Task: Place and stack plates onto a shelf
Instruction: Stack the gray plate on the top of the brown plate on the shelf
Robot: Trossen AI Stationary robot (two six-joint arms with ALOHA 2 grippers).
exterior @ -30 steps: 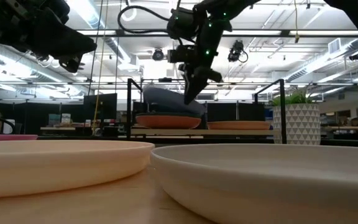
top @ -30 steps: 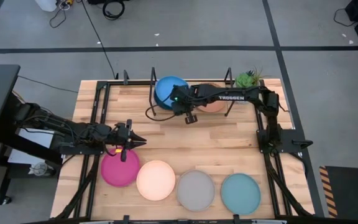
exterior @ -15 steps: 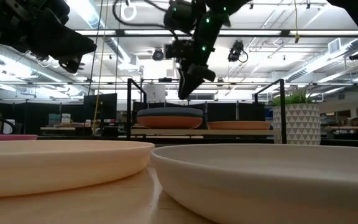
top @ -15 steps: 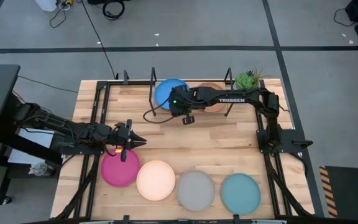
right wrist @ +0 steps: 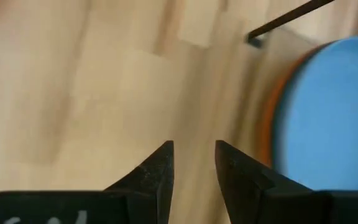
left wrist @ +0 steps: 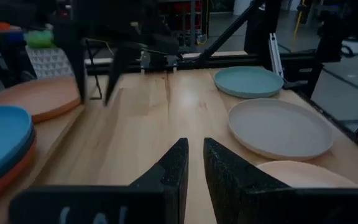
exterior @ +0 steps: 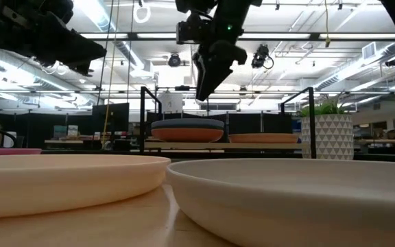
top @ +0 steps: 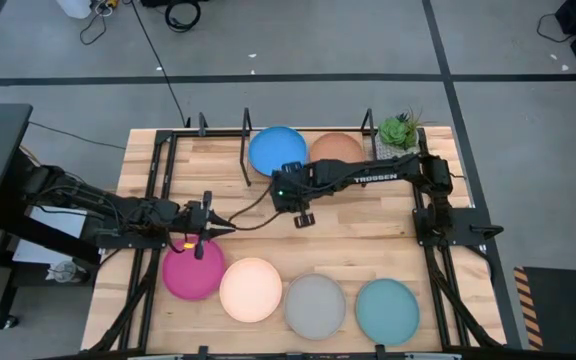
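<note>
A blue plate [top: 276,150] lies level on an orange plate [exterior: 187,134] on the left half of the shelf [top: 246,160]. A tan plate [top: 336,148] rests beside them on the shelf's board. Magenta [top: 190,272], cream [top: 251,290], grey [top: 315,305] and light teal [top: 387,310] plates lie in a row along the table's near edge. My right gripper [top: 303,218] hangs open above bare wood, just on the near side of the shelf, slanting down, with nothing between its fingers [right wrist: 160,168]. My left gripper [top: 223,228] waits level above the magenta plate's far rim, its fingers narrowly apart and empty.
A small potted plant [top: 398,128] stands at the shelf's right end. Black arm frames run along the table's left and right sides. Bare wood lies between the shelf and the row of plates.
My right gripper has let go of the blue plate, which was tilted and now lies level on the orange plate. The gripper has then drawn back from the shelf toward the table's near edge, a little higher.
</note>
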